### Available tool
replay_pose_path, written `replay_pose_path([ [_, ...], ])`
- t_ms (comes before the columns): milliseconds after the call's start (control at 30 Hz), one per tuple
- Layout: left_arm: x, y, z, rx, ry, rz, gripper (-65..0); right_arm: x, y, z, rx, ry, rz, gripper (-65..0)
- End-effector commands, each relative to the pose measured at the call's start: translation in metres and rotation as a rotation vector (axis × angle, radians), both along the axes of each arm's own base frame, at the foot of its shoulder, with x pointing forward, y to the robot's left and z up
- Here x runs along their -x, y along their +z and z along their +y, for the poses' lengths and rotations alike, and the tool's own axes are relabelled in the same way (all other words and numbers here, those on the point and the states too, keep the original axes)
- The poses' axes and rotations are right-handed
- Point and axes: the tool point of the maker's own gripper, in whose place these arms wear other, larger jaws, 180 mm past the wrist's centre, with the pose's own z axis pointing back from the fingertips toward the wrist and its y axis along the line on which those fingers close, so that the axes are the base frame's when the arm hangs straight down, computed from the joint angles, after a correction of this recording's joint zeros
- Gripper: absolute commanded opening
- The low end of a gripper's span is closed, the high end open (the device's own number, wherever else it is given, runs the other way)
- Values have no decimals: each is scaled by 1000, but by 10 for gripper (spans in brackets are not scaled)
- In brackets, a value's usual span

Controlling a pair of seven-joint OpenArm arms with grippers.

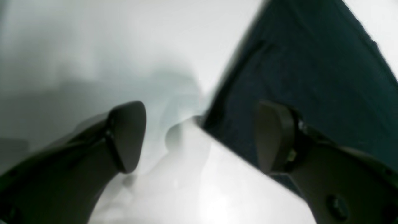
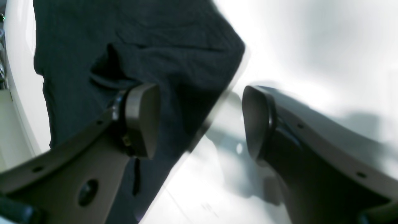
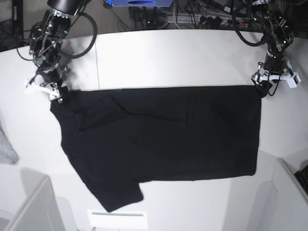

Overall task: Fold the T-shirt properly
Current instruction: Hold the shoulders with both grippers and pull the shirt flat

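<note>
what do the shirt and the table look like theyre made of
T-shirt: soft matte black knit, likely cotton; it creases and shows fine ribbing in the wrist views. Table: hard, smooth white surface, perhaps laminate; it has a faint sheen and soft reflections.

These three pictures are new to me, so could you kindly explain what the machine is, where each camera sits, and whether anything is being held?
It is a robot with two arms at a white table. The base view looks down on everything; the other two come from cameras on each wrist, looking past the fingers. A black T-shirt lies spread on the table, one sleeve pointing toward the near edge. The left gripper sits at the shirt's far corner on the picture's right, the right gripper at the far corner on its left. Both are open and hold nothing. A grey cloth peeks in at the left edge.
</note>
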Motion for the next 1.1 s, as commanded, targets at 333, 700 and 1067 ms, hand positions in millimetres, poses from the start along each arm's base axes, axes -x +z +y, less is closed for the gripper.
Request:
replay_pose_path([
  [333,-27,-17,-21,51,-61,4,-133,-7,-6,2,-21,3,18,-258],
  [700,-23,-35,-22,89,-44,43,-561,-5,-17,-4,-23,0,50,-284],
  [1067,-9,-36,-16,59,-54,72,-650,-2,-13,-1,-9,54,7,-650],
])
